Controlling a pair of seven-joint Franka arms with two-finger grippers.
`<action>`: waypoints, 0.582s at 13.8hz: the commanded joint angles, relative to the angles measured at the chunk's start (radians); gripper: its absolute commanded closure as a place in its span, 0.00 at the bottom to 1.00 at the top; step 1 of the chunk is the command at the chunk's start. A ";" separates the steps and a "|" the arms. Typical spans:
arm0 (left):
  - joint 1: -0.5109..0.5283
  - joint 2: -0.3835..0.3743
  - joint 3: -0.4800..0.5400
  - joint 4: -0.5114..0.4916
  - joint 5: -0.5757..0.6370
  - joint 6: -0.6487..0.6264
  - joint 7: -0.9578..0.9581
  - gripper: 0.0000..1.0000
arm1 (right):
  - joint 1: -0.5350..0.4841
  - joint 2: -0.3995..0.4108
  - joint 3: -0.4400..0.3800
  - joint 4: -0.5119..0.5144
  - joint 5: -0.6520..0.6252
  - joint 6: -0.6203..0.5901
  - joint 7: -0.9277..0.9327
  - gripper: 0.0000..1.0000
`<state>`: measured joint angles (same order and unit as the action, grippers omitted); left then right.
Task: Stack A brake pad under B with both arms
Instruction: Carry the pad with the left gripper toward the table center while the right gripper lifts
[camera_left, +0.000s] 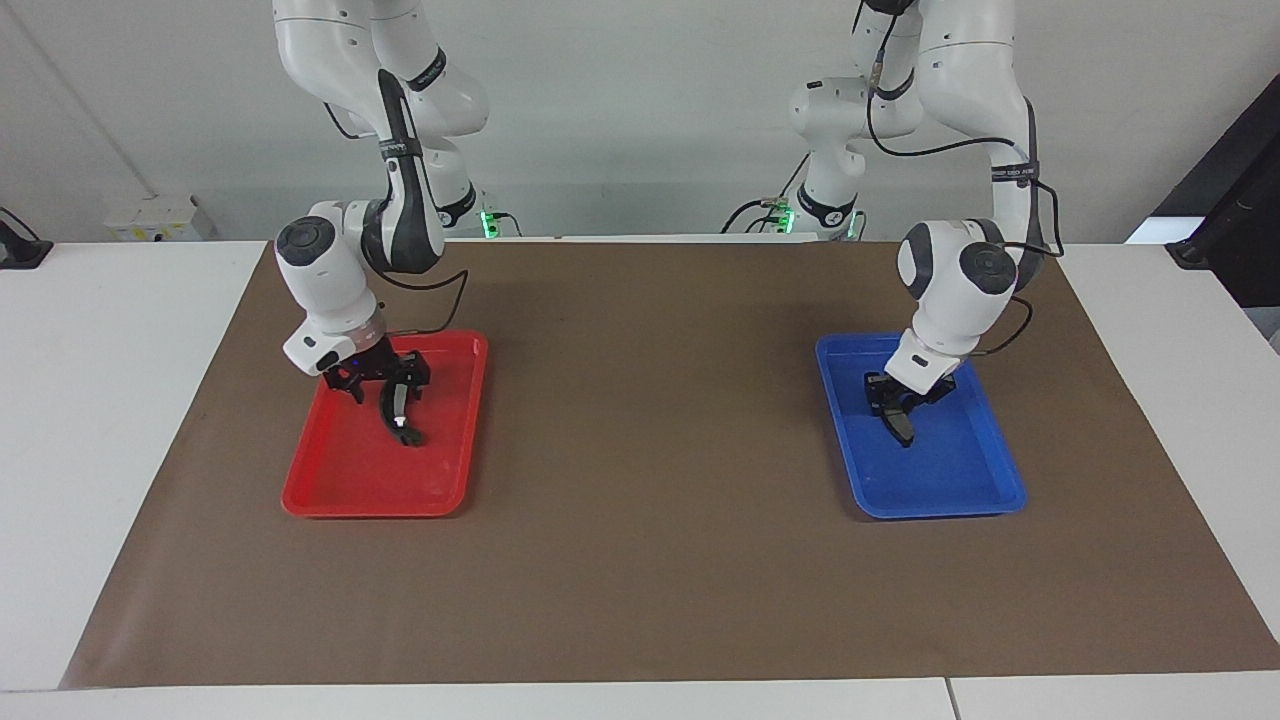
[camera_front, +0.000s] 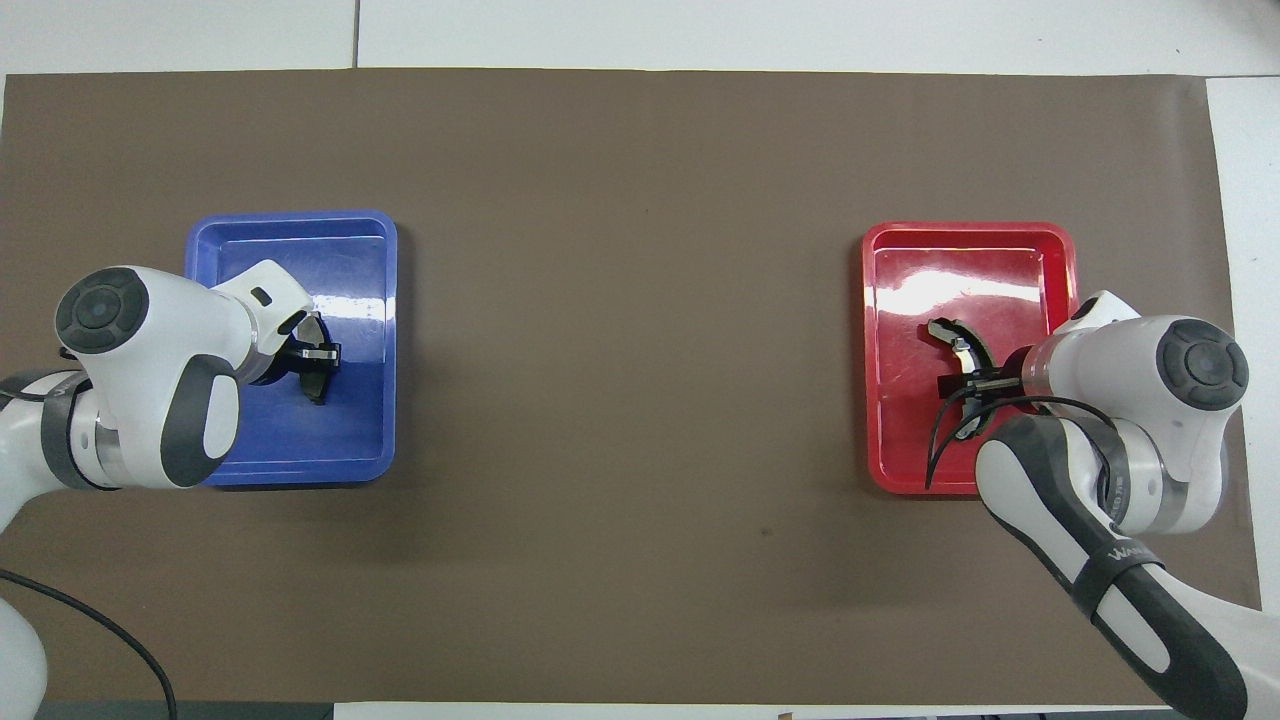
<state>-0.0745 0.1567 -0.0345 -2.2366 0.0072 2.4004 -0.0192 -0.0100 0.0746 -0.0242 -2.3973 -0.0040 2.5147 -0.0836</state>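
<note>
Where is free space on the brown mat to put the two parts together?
The brown mat is bare between the red tray and the blue tray. Each tray is crowded at its robot end, where a claw works; its other half is bare.

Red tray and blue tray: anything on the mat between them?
Nothing: only bare brown paper mat lies between the red plastic tray and the blue plastic tray, clearest in the overhead view.

We see two glossy white jointed arms, the left arm (camera_left: 960, 270) and the right arm (camera_left: 330, 270), with round dark grey joint caps, dark grey panels, black cables, black strap bands and black two-finger grippers; green lights glow at both bases.
</note>
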 joint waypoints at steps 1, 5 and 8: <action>-0.013 -0.009 0.007 0.034 -0.009 -0.050 -0.008 0.90 | 0.001 0.001 0.001 -0.002 0.026 0.009 -0.038 0.06; -0.112 -0.016 0.005 0.256 -0.009 -0.278 -0.011 0.92 | -0.001 -0.002 0.003 0.004 0.026 -0.005 -0.067 0.18; -0.230 -0.014 0.005 0.278 -0.009 -0.267 -0.048 0.94 | 0.001 -0.001 0.003 0.004 0.024 -0.005 -0.067 0.39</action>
<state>-0.2282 0.1415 -0.0402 -1.9690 0.0069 2.1429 -0.0326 -0.0063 0.0776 -0.0242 -2.3948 -0.0030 2.5149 -0.1166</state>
